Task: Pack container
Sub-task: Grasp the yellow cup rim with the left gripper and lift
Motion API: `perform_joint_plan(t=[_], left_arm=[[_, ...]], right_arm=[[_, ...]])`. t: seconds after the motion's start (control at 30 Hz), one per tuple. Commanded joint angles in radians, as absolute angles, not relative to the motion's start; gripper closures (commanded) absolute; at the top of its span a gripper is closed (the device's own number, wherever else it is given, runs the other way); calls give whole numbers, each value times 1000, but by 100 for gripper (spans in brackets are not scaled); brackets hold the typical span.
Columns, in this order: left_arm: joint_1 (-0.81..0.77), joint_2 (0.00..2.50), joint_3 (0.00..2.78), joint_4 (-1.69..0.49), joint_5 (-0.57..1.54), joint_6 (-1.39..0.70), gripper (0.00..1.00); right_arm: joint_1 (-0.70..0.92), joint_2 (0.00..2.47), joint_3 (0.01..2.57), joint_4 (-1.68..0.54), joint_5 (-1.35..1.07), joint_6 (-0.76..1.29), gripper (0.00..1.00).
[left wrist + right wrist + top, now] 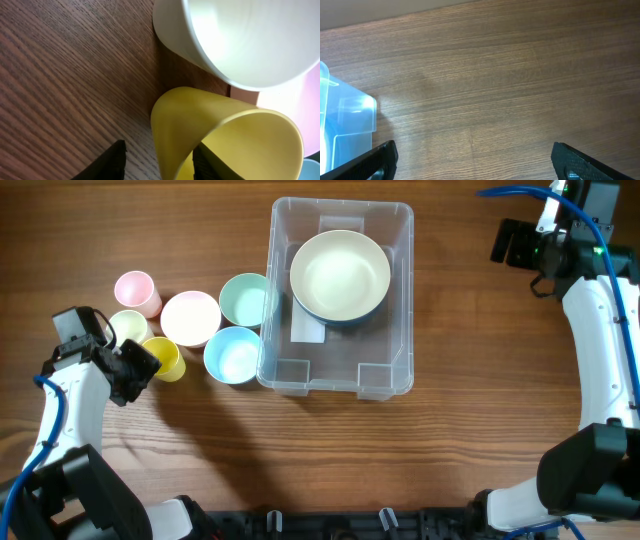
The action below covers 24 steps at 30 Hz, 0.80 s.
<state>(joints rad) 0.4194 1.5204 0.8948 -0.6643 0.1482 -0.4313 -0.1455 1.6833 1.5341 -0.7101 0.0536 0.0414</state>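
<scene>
The clear container (pixel 402 330) stands at the table's middle and holds a large cream bowl with a blue outside (pixel 340 275). Its corner shows in the right wrist view (pixel 345 125). My left gripper (pixel 140 365) is partly open and closing at the yellow cup (pixel 165 358). In the left wrist view the fingers (pixel 159 152) straddle the yellow cup's (pixel 225 135) wall, one finger inside and one outside, with a gap of wood showing. My right gripper (pixel 510 242) is open and empty above the bare table to the right of the container, its fingers (pixel 475 160) wide apart.
Left of the container stand a pink cup (pixel 135 290), a pale cream cup (pixel 128 327), a white bowl (pixel 190 317), a green bowl (pixel 245 300) and a blue bowl (pixel 232 354). The cream cup (pixel 240 40) is close behind the yellow cup.
</scene>
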Motion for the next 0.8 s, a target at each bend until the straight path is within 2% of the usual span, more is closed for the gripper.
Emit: perform_joint_plan(t=[0.0, 0.03, 0.1, 0.23, 0.33, 0.77], left_arm=[[426, 1523, 897, -661, 156, -423, 69], [426, 1523, 897, -661, 156, -423, 77], [426, 1523, 897, -662, 157, -423, 84], [426, 1522, 897, -688, 160, -426, 87], [426, 1522, 897, -707, 160, -426, 96], [425, 1394, 964, -845, 215, -456, 96]], right_arm=[[-144, 1694, 1538, -707, 67, 55, 0], [-144, 1694, 1538, -707, 67, 55, 0], [-144, 1694, 1538, -707, 67, 55, 0], [-144, 1694, 1538, -707, 67, 55, 0], [-144, 1694, 1538, -707, 67, 55, 0], [-144, 1694, 1538, -707, 67, 55, 0]])
